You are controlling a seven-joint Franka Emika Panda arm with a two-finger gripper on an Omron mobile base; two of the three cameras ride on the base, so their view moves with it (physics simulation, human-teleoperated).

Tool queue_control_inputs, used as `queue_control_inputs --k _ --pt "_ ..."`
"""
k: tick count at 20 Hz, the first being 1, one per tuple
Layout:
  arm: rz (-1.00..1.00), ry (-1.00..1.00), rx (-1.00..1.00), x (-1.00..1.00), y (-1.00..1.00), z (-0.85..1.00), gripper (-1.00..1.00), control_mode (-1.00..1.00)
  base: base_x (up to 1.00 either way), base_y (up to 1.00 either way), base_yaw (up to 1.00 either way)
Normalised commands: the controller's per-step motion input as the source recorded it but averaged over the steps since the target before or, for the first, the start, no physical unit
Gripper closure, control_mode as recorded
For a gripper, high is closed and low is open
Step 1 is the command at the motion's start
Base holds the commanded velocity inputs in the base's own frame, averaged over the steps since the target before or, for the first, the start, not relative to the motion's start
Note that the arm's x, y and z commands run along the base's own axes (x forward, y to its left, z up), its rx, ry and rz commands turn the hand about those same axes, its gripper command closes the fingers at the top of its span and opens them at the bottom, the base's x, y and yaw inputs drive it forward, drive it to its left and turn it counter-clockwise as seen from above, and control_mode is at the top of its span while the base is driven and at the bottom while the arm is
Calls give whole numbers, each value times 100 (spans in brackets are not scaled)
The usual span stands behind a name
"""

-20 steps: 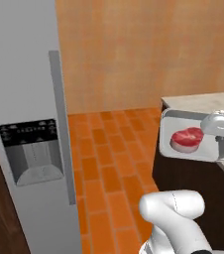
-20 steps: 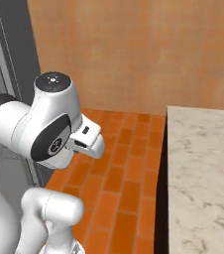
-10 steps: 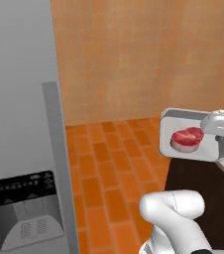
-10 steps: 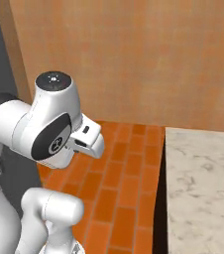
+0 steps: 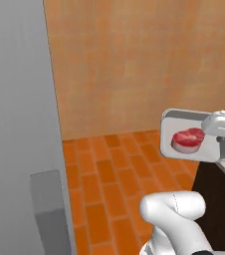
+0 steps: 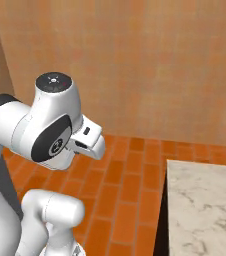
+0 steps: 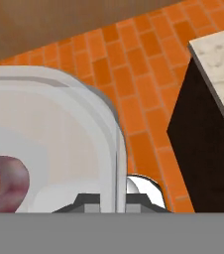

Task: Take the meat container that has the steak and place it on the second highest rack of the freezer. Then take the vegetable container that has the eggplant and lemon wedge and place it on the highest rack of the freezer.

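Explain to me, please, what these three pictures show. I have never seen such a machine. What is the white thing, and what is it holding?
The white thing is a robot arm on a base that can drive, in a simulated kitchen. Two cameras sit on the base behind it, left and right; the third is on the hand. In the left base view, the arm holds up a pale container with a red steak inside; the gripper clamps its rim in the hand view. The grey slab on the left is the freezer. Below is an orange brick floor, and beside the robot a marble counter.
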Motion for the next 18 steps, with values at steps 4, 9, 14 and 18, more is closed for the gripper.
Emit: queue_control_inputs --k 4,9,14,18 --pt "0 0 0 0 0 0 100 100 94 0 0" --pt "0 0 0 0 0 0 100 100 96 0 0" --pt "0 0 0 0 0 0 100 100 90 8 0" --pt "0 0 0 0 0 0 100 100 57 16 7"
